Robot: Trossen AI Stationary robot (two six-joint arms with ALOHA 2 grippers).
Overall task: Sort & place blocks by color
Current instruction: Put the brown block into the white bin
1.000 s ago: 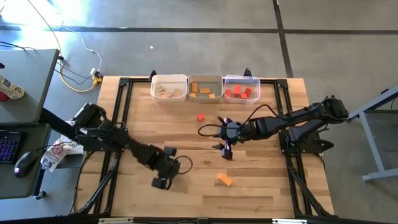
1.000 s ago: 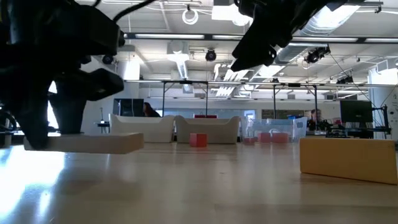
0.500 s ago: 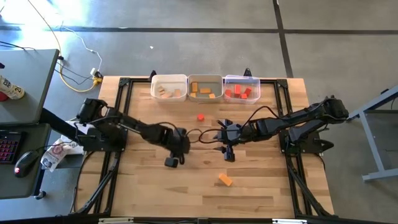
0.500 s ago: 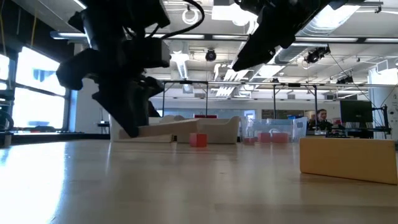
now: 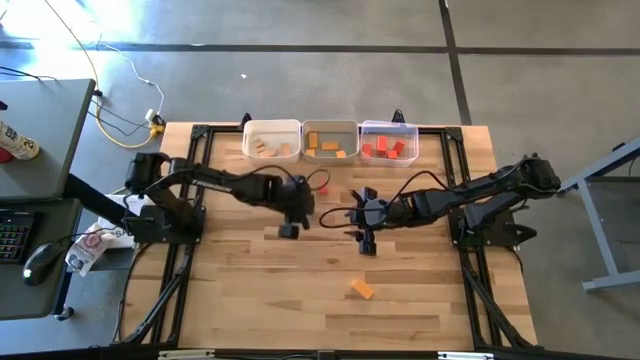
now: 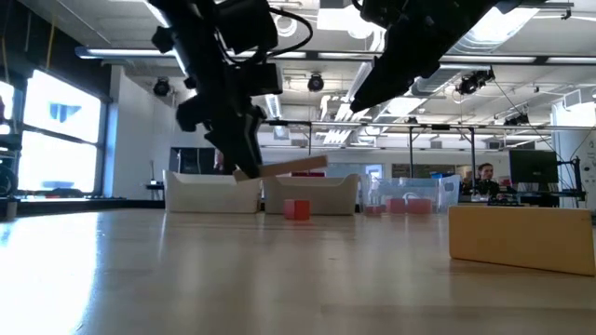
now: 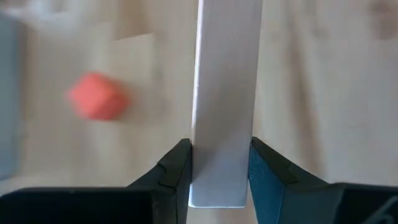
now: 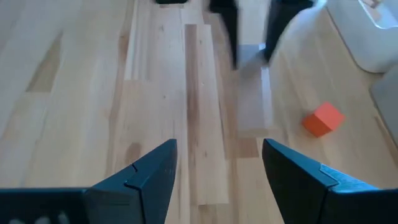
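counter [image 5: 240, 300]: light wooden slab; three small plastic bins [image 5: 330, 140] beyond both fingers
left fingers [image 7: 217, 171]: pinching plain light-wood bar [image 7: 225, 93], carried above counter
right fingers [image 8: 217, 165]: spread, empty, hovering
small red cube [image 5: 322, 187]: loose, beside left fingers
step: carrying bar; next, release over wood-tone bin

left hand [image 5: 296, 206] carried the plain bar [image 7: 225, 99] binward — higher.

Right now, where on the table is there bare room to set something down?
The near half of the table is bare apart from one orange block. The left gripper holding a plain wood bar, the right gripper, a red cube and three bins crowd the middle and far edge.
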